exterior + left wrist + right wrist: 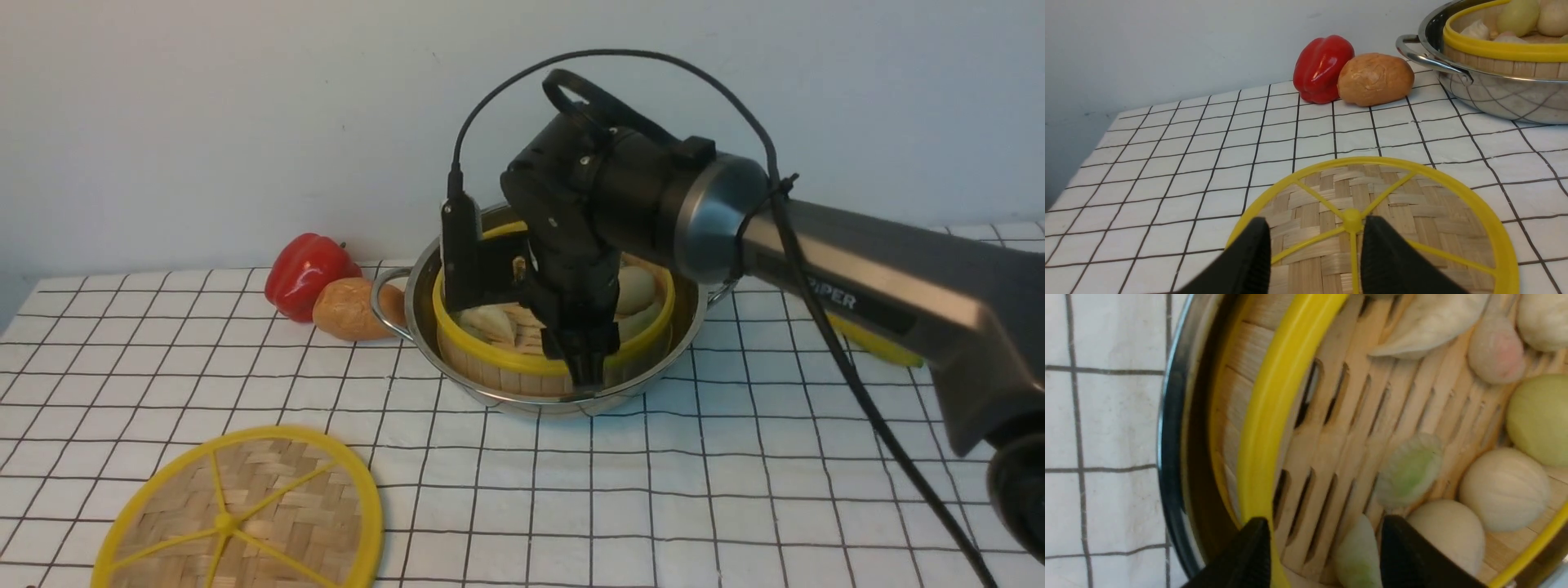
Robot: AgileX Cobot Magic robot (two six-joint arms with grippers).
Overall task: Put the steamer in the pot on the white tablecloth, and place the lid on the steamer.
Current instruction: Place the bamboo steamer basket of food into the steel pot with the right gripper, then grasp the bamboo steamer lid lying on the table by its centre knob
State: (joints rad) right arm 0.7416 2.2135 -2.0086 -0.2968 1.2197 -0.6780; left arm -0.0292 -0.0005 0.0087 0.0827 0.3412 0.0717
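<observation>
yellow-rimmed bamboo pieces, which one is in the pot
The steamer, the deep slatted basket holding buns, in the pot. The flat woven lid lies on the tablecloth.

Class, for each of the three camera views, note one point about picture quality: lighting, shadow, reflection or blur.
Front view: soft, even light, with only weak shadows on the white tablecloth. Left wrist view: mostly crisp, and the pot mirrors the cloth's grid as warped lines. Right wrist view: very close and smeared, with the yellow rim of the steamer blurred.
</observation>
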